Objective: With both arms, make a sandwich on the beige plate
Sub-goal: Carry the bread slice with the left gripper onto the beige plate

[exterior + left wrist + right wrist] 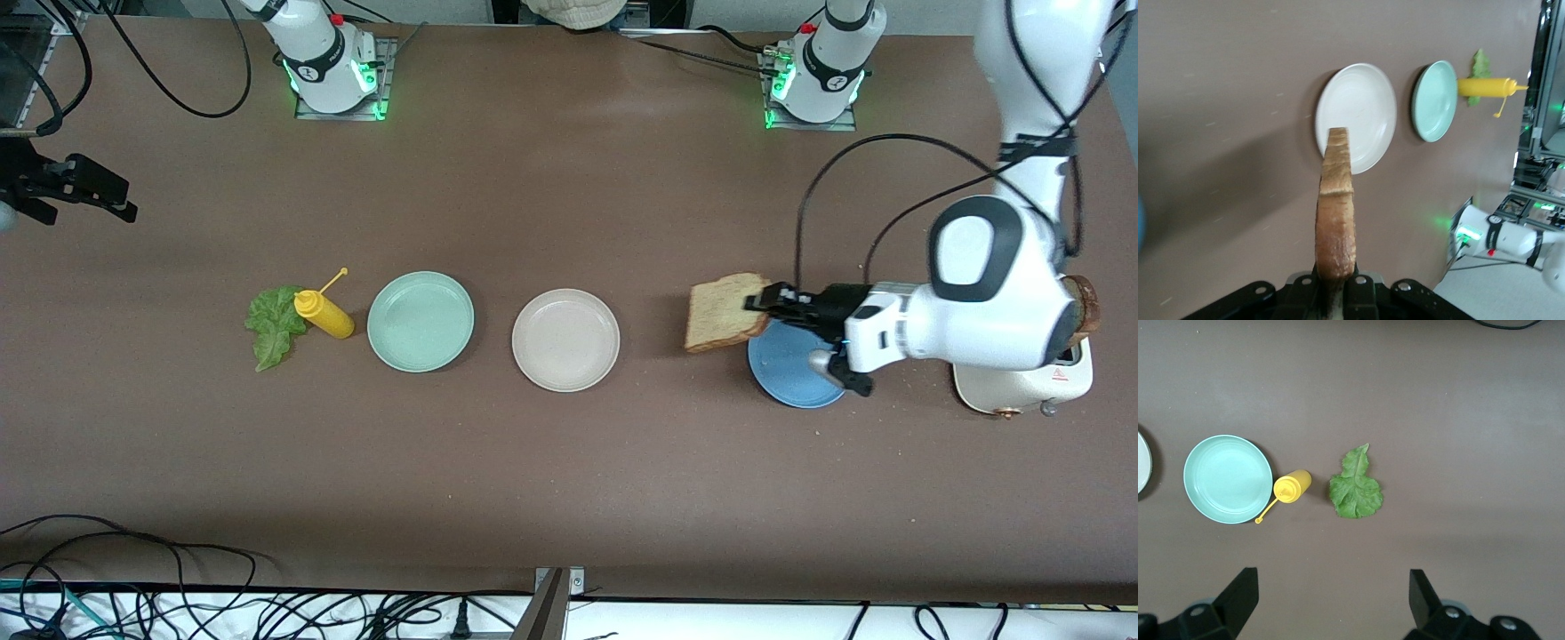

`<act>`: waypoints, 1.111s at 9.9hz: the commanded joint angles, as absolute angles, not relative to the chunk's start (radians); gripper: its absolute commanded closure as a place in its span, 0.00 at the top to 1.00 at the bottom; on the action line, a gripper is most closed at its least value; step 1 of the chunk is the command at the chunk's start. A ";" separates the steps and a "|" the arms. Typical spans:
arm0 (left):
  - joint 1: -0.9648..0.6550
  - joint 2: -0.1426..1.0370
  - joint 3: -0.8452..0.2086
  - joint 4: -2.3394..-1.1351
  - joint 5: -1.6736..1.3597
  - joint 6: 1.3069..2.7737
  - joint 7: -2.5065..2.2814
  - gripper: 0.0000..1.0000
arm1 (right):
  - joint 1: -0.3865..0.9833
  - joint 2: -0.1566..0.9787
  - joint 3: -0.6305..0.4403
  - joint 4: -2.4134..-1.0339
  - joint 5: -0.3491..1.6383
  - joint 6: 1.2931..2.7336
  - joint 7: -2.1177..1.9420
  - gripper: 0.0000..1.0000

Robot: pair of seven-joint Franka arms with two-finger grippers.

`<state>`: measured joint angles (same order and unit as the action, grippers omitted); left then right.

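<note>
The left gripper [763, 302] is clamped on the edge of a bread slice [725, 311], holding it in the air over the rim of the blue plate [787, 369]. The beige plate [565, 340] lies bare on the table, between the blue plate and the green plate [420, 321]. A yellow bottle [324, 313] lies beside a lettuce leaf [274, 325]. The right gripper [1331, 600] hangs above them with its fingers [1238, 597] spread wide, holding nothing. A toaster [1022, 387] stands under the left arm.
</note>
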<state>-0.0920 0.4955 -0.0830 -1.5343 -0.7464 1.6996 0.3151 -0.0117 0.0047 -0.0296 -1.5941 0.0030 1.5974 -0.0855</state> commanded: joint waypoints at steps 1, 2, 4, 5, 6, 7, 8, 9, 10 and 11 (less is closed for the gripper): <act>-0.187 0.531 -0.072 -1.499 -0.848 1.790 0.285 0.00 | -0.017 -0.002 -0.026 -1.586 0.009 1.592 -0.091 1.00; -0.228 0.540 -0.072 -1.505 -0.868 1.834 0.258 0.00 | -0.017 -0.002 -0.026 -1.588 0.011 1.592 -0.091 1.00; -0.294 0.567 -0.072 -1.505 -0.911 1.893 0.184 0.00 | -0.017 -0.002 -0.026 -1.586 0.009 1.594 -0.091 1.00; -0.325 0.592 -0.072 -1.502 -0.942 1.928 0.155 0.00 | -0.017 -0.002 -0.026 -1.588 0.011 1.600 -0.091 1.00; -0.353 0.610 -0.072 -1.503 -0.962 1.966 0.146 0.00 | -0.017 -0.002 -0.026 -1.588 0.011 1.600 -0.091 1.00; -0.373 0.629 -0.072 -1.503 -0.982 2.003 0.131 0.00 | -0.017 -0.002 -0.026 -1.586 0.011 1.600 -0.091 1.00; -0.392 0.646 -0.072 -1.506 -0.997 2.032 0.124 0.00 | -0.017 -0.002 -0.026 -1.588 0.011 1.600 -0.091 1.00; -0.402 0.652 -0.072 -1.511 -1.020 2.070 0.121 0.00 | -0.017 -0.002 -0.026 -1.588 0.011 1.600 -0.091 1.00; -0.420 0.669 -0.072 -1.511 -1.025 2.089 0.120 0.00 | -0.017 -0.002 -0.026 -1.586 0.011 1.600 -0.091 1.00; -0.435 0.678 -0.072 -1.511 -1.035 2.124 0.109 0.00 | -0.017 -0.002 -0.026 -1.588 0.009 1.600 -0.091 1.00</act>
<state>-0.4076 0.6588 -0.0836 -1.5331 -0.9907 2.0906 0.1245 -0.0115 0.0047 -0.0293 -1.5941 0.0031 1.6019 -0.0855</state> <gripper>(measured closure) 0.903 0.000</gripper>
